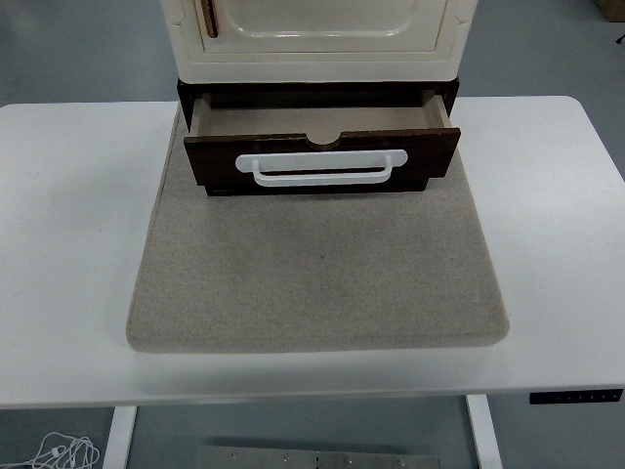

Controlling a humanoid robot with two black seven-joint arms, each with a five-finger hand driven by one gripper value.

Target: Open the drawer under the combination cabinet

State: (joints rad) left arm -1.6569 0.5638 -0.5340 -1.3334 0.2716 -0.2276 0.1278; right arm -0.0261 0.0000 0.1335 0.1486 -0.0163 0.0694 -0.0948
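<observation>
A cream combination cabinet (322,39) stands at the back of the table on a dark brown base. Its dark brown drawer (322,147) is pulled out toward me, and the pale inside bottom shows with nothing in it. A white bar handle (322,168) runs across the drawer front. Neither of my hands shows in the head view.
The cabinet stands on a beige felt mat (317,274) that covers the middle of the white table (68,244). A brown door handle (208,18) shows on the cabinet's upper left. A white cable (59,451) lies on the floor below the table's near edge.
</observation>
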